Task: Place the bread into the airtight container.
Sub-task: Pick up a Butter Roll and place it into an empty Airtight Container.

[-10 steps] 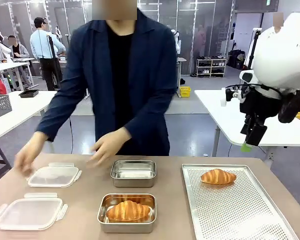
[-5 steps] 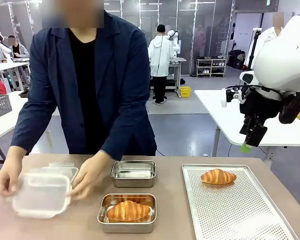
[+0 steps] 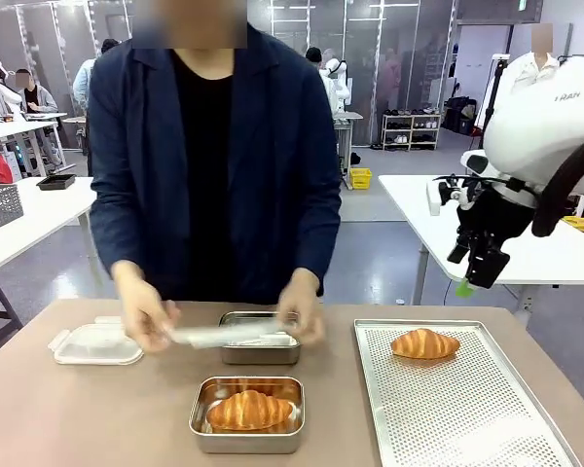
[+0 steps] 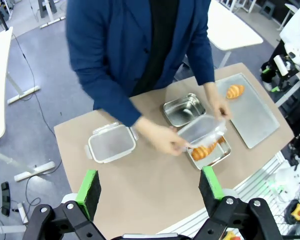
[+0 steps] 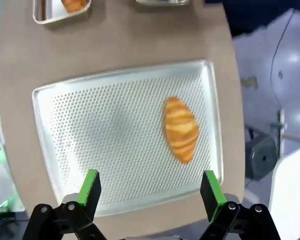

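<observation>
Left gripper (image 4: 149, 185): high above the table (image 3: 97, 418), pads spread wide, nothing between them. At the table's left lies a spare lid (image 3: 97, 344), clear plastic, flat, with side clips. Just right of it, a person (image 3: 214, 146) in a dark jacket stands at the far edge. One hand (image 3: 146, 316) and the other hand (image 3: 302, 309) hold a clear lid (image 3: 224, 335) by its ends, above the near steel container. That lid does not touch the rim. The far steel container looks empty in the left wrist view.

In front of it, nearer the robot, is the near steel container (image 3: 197, 413) with the boxed croissant (image 3: 249, 410) inside, uncovered.

To the right, the perforated tray (image 3: 467, 409) lies flat and carries the tray croissant (image 3: 424, 342) at its far end, apart from both containers.

Right gripper (image 3: 472, 280): hangs in the air over the tray, well above the table. The right wrist view looks down on the tray, jaws wide apart and empty, croissant between and beyond the fingertips.
</observation>
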